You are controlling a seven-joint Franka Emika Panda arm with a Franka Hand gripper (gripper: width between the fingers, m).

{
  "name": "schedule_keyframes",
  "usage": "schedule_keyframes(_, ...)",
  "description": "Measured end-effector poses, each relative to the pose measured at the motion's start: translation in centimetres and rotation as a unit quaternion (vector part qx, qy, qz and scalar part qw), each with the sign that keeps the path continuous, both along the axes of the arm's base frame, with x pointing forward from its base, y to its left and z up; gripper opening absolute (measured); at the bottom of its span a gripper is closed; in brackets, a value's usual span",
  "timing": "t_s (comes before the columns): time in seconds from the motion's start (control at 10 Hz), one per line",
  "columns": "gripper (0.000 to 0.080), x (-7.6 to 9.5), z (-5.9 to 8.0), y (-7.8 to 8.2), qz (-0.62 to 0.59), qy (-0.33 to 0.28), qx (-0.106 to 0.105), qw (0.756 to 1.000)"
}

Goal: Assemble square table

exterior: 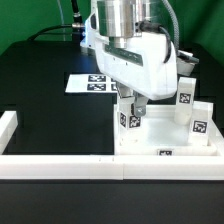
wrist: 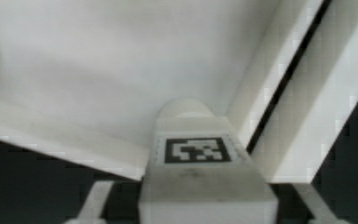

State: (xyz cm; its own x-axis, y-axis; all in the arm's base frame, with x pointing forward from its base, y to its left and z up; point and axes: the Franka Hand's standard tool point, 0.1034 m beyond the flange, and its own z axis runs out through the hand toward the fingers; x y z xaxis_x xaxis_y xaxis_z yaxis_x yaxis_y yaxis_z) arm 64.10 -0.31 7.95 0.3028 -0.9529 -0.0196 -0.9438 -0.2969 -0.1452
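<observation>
The claw (exterior: 133, 112) grips a tagged white leg (exterior: 131, 120) upright over the tabletop (exterior: 150, 140).

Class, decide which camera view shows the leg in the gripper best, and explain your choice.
The wrist view: the leg fills the centre, its tag sharp, above the tabletop. The exterior view shows the leg small, under the gripper, though it shows where it stands on the tabletop.
</observation>
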Motion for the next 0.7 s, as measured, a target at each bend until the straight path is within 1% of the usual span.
schedule_keyframes(0.1, 0.0289, 0.02, -0.01, 0.06, -0.047, 0.001, 0.012, 0.999)
schedule_keyframes(0.2, 0.0289, 0.02, 0.00, 0.06, -0.071, 0.003, 0.017, 0.997)
schedule_keyframes(0.4, 0.0290, 0.02, -0.01, 0.07, -0.064, 0.002, 0.016, 0.998)
schedule_keyframes(0.5, 0.0495, 0.01, -0.01, -0.04, -0.026, 0.000, 0.010, 1.000)
schedule_keyframes(0.6, 0.0602, 0.01, 0.02, -0.20, -0.008, -0.001, 0.007, 1.000)
schedule_keyframes(0.7, 0.0635, 0.00, 0.05, -0.43, 0.055, -0.004, -0.003, 0.998)
